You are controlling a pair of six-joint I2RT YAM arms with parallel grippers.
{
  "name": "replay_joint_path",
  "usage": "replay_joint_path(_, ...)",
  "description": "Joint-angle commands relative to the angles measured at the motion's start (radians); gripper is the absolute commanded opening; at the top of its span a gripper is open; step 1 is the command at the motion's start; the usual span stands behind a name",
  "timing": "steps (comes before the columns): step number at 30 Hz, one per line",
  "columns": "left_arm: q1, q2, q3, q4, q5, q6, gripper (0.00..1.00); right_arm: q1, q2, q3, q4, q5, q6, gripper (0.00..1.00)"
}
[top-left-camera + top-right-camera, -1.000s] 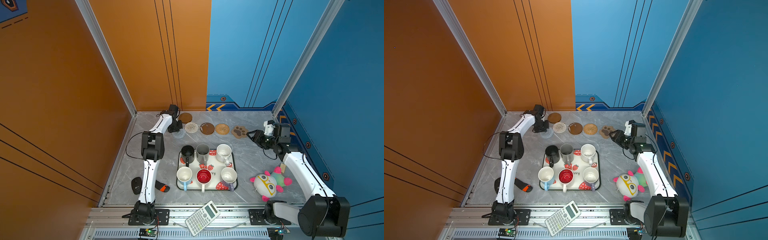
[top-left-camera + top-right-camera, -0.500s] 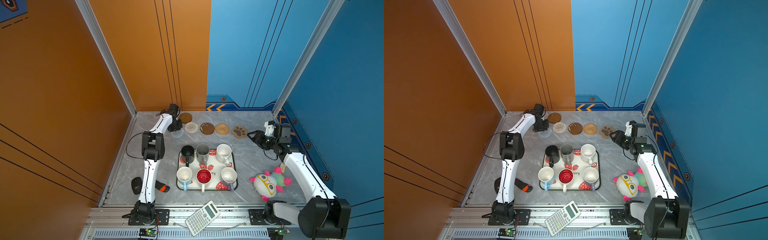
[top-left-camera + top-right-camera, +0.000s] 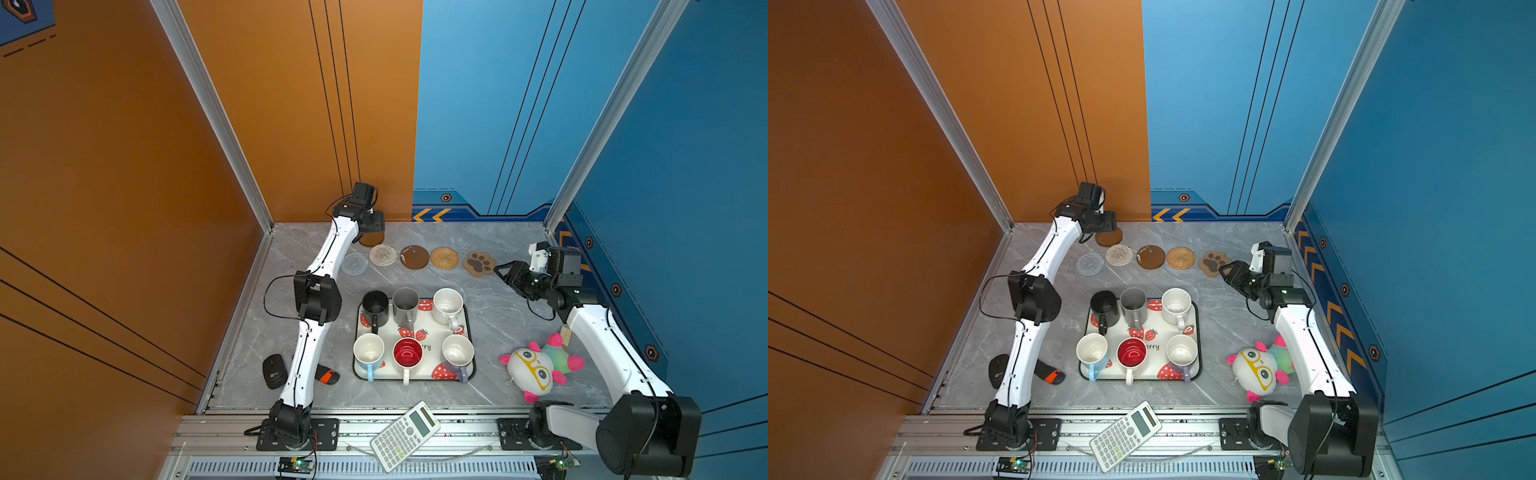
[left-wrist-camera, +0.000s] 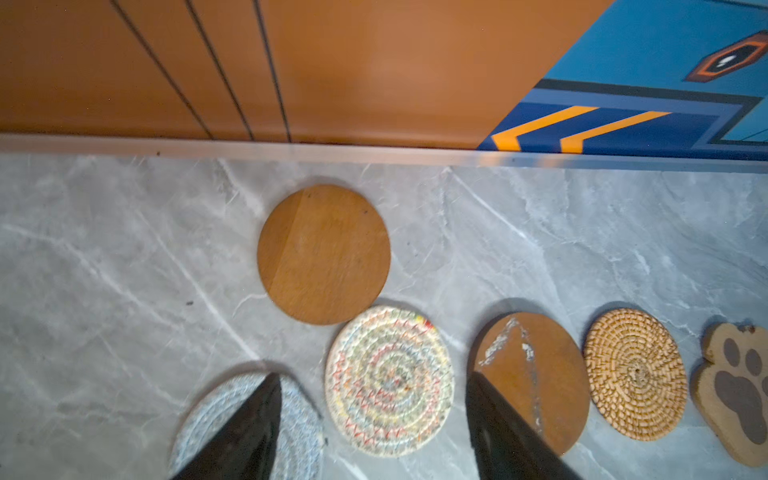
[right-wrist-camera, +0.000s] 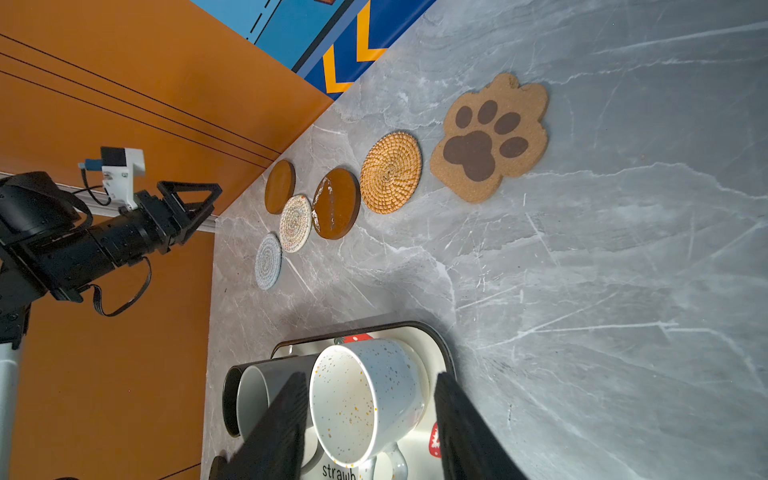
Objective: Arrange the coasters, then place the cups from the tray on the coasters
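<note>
Five coasters lie in a row near the back wall: grey woven [image 3: 354,263], white woven [image 3: 382,254], scuffed brown disc [image 3: 414,257], tan woven [image 3: 444,257] and paw-shaped [image 3: 478,263]. A second brown disc [image 4: 324,253] lies behind the row. My left gripper [image 4: 372,376] hovers open and empty above that end of the row, at the back wall in a top view [image 3: 372,222]. My right gripper [image 3: 500,272] is open and empty beside the paw coaster. Six cups stand on the tray [image 3: 436,332]: black [image 3: 375,305], grey [image 3: 405,303], speckled [image 3: 447,303], light blue [image 3: 368,351], red-inside [image 3: 407,353], lavender [image 3: 458,353].
A plush toy [image 3: 536,368] lies right of the tray next to the right arm. A black mouse [image 3: 273,371] and a black-and-orange object [image 3: 328,376] lie by the left arm's base. A calculator [image 3: 405,436] rests on the front rail.
The left gripper has opened, let go of the grey woven coaster at the row's left end, and drawn back toward the rear wall. The right arm has not moved.
</note>
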Motion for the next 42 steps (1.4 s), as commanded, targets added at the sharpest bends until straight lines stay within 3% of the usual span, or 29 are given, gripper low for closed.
replay_joint_path(1,-0.004,0.089,0.005,0.022,-0.072,0.021,0.74,-0.005,0.009,0.014,-0.014,0.03,0.005,0.49)
replay_joint_path(4,-0.007,0.119,0.005,0.065,-0.106,0.018,0.81,-0.005,0.014,0.011,-0.02,0.034,0.005,0.49)
replay_joint_path(14,-0.024,0.194,0.002,0.212,-0.206,0.02,0.83,-0.004,0.015,-0.009,-0.026,0.054,0.017,0.49)
replay_joint_path(25,-0.042,0.226,-0.004,0.353,-0.214,0.035,0.85,-0.002,0.02,-0.009,-0.034,0.052,0.02,0.49)
replay_joint_path(31,-0.032,0.226,-0.011,0.355,-0.159,-0.008,0.85,0.0,0.028,-0.008,-0.026,0.054,0.025,0.49)
replay_joint_path(36,0.007,0.228,-0.042,0.359,-0.044,-0.139,0.85,0.018,0.057,0.008,0.017,0.036,0.043,0.49)
replay_joint_path(42,0.045,0.161,-0.123,0.361,0.056,-0.229,0.84,0.09,0.201,0.131,0.113,-0.016,0.045,0.49)
